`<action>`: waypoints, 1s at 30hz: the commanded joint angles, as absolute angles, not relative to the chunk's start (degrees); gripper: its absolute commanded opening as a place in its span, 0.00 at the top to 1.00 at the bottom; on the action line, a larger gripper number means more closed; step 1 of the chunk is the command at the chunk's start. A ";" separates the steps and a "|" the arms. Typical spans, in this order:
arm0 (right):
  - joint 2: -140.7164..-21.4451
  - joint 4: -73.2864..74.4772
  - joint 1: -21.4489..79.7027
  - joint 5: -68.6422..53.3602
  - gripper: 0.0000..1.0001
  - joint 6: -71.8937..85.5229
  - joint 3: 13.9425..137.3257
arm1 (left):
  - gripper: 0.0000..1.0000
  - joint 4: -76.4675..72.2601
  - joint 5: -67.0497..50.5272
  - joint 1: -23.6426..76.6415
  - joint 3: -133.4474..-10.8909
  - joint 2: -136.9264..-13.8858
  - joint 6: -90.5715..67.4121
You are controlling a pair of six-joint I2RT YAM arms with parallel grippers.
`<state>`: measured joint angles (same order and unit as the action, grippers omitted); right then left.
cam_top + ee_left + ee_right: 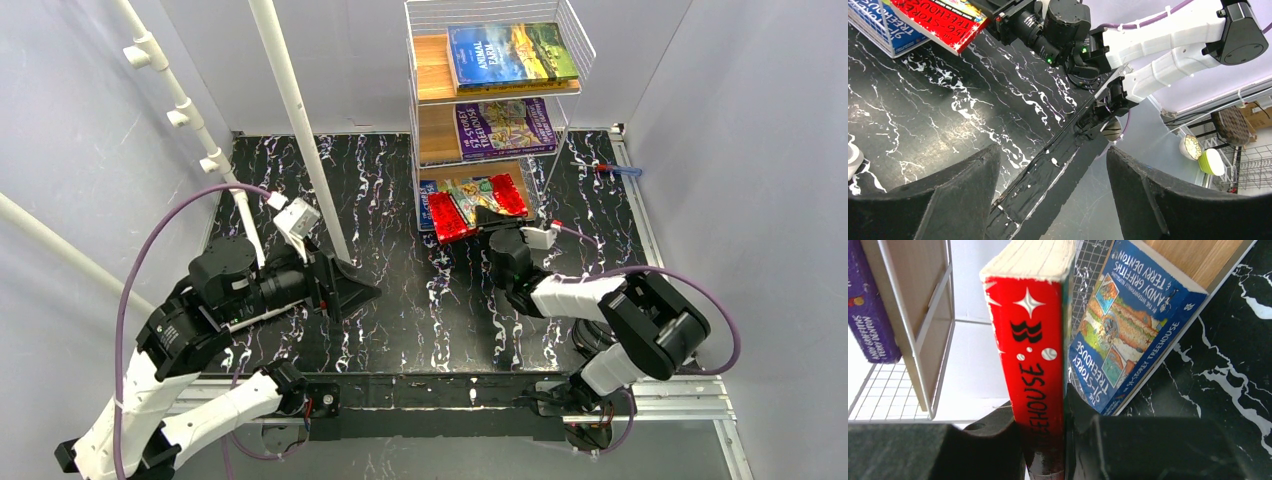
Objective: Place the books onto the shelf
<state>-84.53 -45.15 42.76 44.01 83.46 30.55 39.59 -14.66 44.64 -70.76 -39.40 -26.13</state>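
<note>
Table (400,300), black with white veining, carries the shelf (431,66) at its far edge, right of centre. Its three wooden boards sit in white wire mesh with the front open toward the arms, presumably so that books can go in flat.

The top tier holds the blue "Animal Farm" (510,52) and the middle tier a purple Treehouse volume (505,128). A blue "91-Storey Treehouse" (1128,340) lies on the bottom board.

The red Treehouse book (1030,355) sits at the mouth of the bottom tier, just above the blue one. Its spine is glossy red with white stars and lettering, and its page block is cream. Whether it already rests on anything cannot be told.

The right claw (1044,440) is clenched on the near end of this book, probably so that the free end can lead into the tier.

The left claw (1053,190) is spread wide and grasps nothing. It hangs over the table's left half, well apart from the shelf, apparently kept out of the way.
</note>
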 commanded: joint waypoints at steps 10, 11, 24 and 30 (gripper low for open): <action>-97.78 -53.01 42.81 51.99 0.99 88.53 43.62 | 0.24 42.98 -12.34 44.74 -71.61 -37.90 -23.64; -98.93 -53.01 42.87 52.45 0.99 88.76 44.46 | 0.24 43.19 -12.14 44.74 -71.56 -37.66 -23.53; -108.35 -51.17 41.24 54.21 0.99 92.48 49.10 | 0.23 45.38 -11.55 44.78 -71.30 -35.12 -23.04; -111.09 -48.86 40.59 52.20 0.99 93.60 52.02 | 0.23 45.79 -11.74 44.74 -71.52 -35.34 -23.01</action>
